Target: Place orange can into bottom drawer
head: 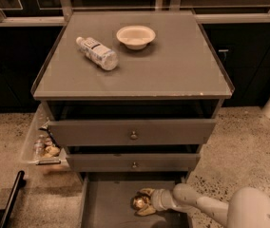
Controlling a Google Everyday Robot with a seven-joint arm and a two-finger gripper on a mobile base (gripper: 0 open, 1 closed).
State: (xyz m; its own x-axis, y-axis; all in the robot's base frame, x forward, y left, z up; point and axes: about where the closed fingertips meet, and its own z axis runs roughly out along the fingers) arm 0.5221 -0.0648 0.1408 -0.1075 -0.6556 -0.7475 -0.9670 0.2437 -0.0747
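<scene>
— Gripper down inside the bottom drawer, jaws opening around the orange can, low over the drawer floor. Which step?
— Set-down, by my reckoning. Next: finish letting go, draw the arm out.
— Anything in the way?
— Middle drawer juts out just above; the exit must clear it. Bottle and bowl lie on the cabinet top, well apart.

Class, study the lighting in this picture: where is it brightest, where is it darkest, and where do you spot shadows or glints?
Camera view: warm, dim light overall; the cabinet top is brightest, with a soft shadow beside the bowl. Camera view: the bottom drawer sits in deep shade, a small glint on the orange can at the gripper inside it.
</scene>
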